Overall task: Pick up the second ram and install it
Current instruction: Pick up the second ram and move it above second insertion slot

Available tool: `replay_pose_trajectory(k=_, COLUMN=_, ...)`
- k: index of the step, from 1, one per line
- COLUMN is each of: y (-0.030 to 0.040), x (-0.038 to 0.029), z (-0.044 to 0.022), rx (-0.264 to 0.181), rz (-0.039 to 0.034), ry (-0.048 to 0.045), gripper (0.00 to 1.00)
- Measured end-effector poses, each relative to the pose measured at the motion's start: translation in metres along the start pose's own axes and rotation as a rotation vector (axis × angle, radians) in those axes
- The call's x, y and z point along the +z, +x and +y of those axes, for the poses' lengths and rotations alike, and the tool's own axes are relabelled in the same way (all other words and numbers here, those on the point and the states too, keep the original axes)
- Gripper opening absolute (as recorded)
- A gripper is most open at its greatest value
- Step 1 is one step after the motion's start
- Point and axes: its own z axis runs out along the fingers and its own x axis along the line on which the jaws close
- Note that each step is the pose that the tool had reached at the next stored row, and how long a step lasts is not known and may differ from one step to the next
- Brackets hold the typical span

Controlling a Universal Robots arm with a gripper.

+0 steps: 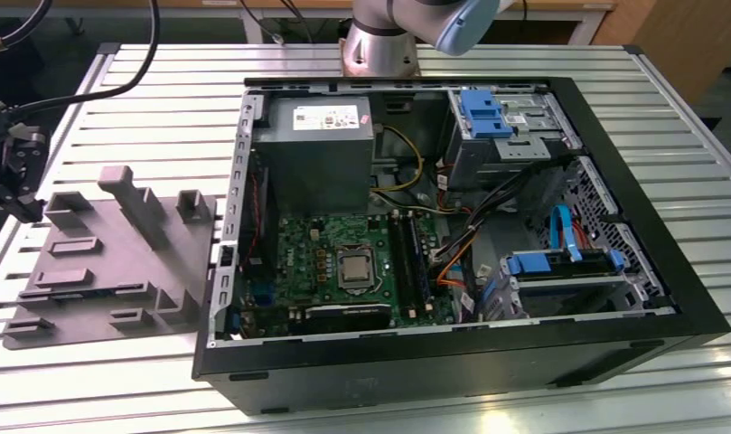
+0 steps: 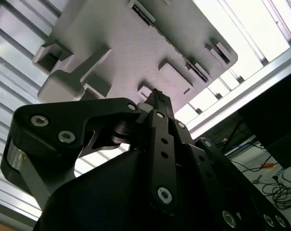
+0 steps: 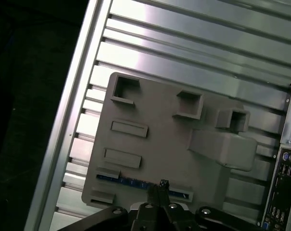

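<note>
My black two-finger gripper [image 3: 161, 186], closed tight on nothing, hangs over the grey plastic fixture plate [image 3: 160, 125] where the second ram [image 3: 131, 181], a long thin dark stick, lies along one edge, neither picked up nor installed in the open black computer case [image 1: 462, 366].

place: robotics workshop | cues: slotted aluminium bench [image 1: 160, 90], opened computer case [image 1: 462, 362], grey fixture plate [image 1: 106, 271]

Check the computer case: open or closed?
Open: the computer case has no side panel on, leaving its motherboard and power supply exposed.
</note>
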Motion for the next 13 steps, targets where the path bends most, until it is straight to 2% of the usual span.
replay_pose_trajectory(k=13, y=0.0000, x=0.0000, z=0.0000, rx=-0.082, rz=0.0035, ry=-0.0030, gripper=0.11)
